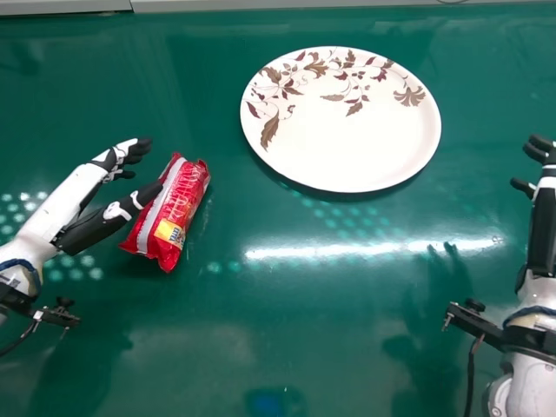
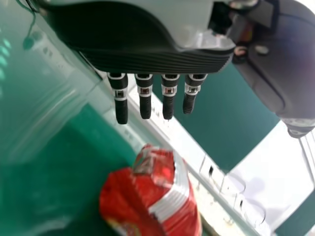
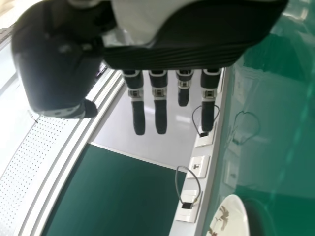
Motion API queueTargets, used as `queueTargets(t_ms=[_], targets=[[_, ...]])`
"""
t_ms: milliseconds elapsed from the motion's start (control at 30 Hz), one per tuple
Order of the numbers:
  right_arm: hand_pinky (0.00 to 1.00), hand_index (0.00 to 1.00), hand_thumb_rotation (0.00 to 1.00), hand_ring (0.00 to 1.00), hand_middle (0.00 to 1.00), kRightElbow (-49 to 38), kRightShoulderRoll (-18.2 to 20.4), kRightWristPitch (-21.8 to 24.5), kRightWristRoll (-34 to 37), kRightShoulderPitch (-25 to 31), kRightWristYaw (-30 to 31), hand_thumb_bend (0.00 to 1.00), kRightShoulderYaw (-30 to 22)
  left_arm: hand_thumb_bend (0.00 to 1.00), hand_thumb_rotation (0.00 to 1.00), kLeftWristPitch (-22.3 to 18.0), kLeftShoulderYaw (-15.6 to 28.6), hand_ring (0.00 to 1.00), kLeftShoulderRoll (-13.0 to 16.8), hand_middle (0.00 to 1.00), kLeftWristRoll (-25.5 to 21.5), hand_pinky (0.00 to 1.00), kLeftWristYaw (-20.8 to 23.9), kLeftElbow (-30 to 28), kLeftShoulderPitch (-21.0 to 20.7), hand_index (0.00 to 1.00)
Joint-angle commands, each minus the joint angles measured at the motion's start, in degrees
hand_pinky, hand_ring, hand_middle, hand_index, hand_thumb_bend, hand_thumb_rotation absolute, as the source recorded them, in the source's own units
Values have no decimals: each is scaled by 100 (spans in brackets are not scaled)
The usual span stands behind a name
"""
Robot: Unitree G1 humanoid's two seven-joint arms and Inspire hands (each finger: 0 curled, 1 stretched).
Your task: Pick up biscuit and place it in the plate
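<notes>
Red around the biscuit (image 1: 181,204), at nine o'clock in head view.
Lying by the left hand (image 1: 78,187), open and gripping nothing; accompanied at three o'clock by the open, empty right hand (image 1: 544,208), at one o'clock by the plate (image 1: 347,143).

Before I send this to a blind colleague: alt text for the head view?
A red biscuit packet lies on a green table, overlapped by the thumb of the robot's open left hand. A white patterned plate sits farther back to the right; the right hand is at the right edge.
</notes>
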Motion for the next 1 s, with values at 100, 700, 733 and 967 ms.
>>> queueTargets(t_ms=[100, 700, 733, 967], targets=[[73, 79, 32, 80, 81, -145, 11, 90, 30, 126, 39, 58, -77, 100, 57, 352, -170, 92, 317, 98, 400, 80, -288, -312, 83, 100], [71, 78, 28, 79, 80, -319, 0, 183, -5, 183, 84, 55, -207, 100, 67, 870, -594, 93, 913, 95, 1519, 84, -621, -167, -310, 100], [71, 78, 28, 79, 80, -312, 0, 167, 5, 186, 84, 55, -217, 100, 68, 852, -594, 93, 940, 95, 1552, 84, -610, -144, -306, 100], [71, 79, 27, 79, 81, -239, -43, -37, 103, 224, 138, 54, -265, 100, 71, 1021, -603, 94, 1148, 97, 1924, 83, -758, -306, -285, 100]])
